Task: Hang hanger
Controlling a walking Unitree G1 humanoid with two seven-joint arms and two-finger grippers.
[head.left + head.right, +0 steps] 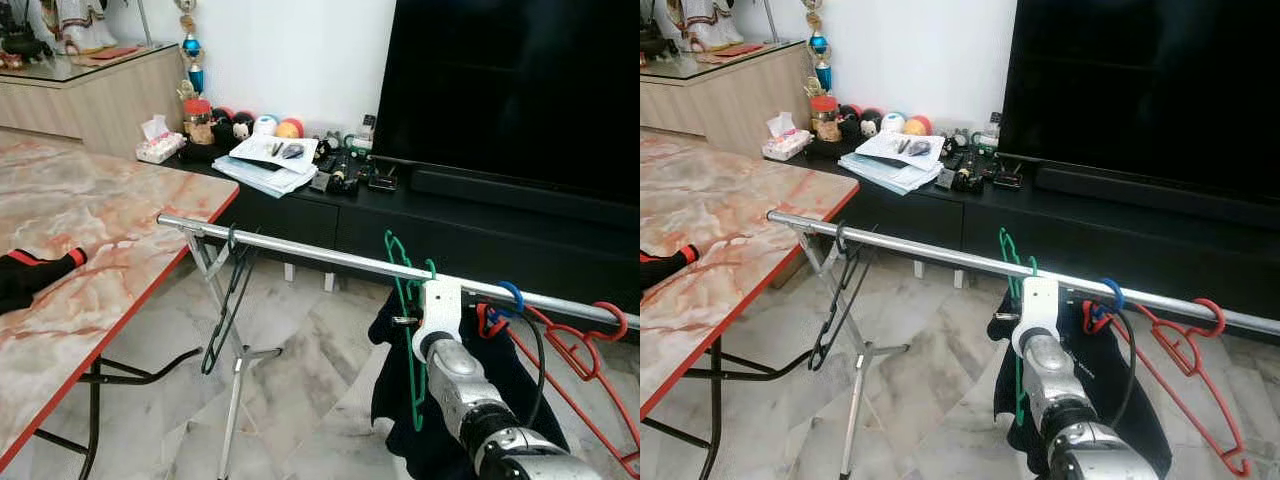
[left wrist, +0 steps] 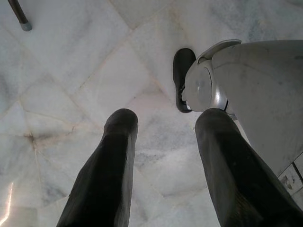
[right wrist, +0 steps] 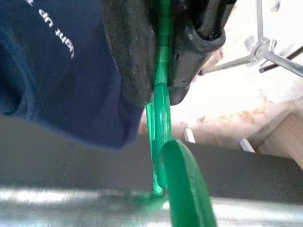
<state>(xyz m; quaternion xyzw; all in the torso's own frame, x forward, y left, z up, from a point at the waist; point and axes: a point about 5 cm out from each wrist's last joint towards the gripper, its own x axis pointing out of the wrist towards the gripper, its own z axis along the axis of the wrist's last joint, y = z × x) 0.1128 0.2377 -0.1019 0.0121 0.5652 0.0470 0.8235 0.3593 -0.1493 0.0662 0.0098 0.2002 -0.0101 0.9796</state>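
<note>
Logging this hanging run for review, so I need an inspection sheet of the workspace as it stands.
Surface: pale marble-look floor; marble-top table on the robot's left.
Job's things: green hanger beside dark garment, hook at the rail; black hanger and red hanger hang on the rail.
Clutter: dark cloth with red trim on the table; papers, balls and small items on the TV bench.
Hands: right hand shut on the green hanger; left hand open, aimed at the floor.
Cables: black cable on the right arm.
Surroundings: TV, white wall, wooden cabinet.
</note>
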